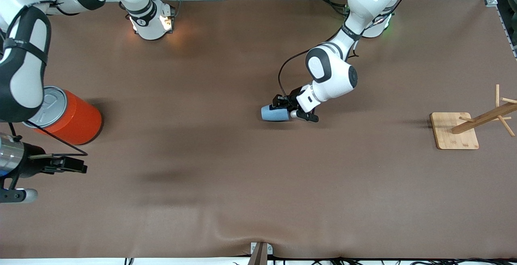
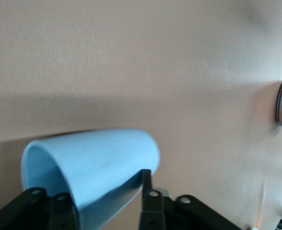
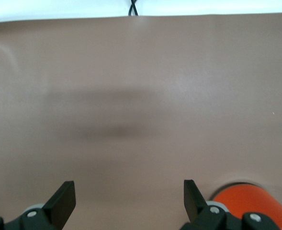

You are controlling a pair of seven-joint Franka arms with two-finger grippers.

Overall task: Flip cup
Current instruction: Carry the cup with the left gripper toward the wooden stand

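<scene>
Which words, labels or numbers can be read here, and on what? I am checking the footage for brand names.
None can be read.
Cup: plain light blue, no print.
Orange can: no legible label; grey top bare.
Wooden rack: unmarked.
Left arm's wrist band: dark band with lettering, too small to read.

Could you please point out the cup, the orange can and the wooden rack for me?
cup (image 1: 275,113), front view, on its side wall.
orange can (image 1: 76,120), front view, on its orange side.
wooden rack (image 1: 452,136), front view, on its flat base.
</scene>
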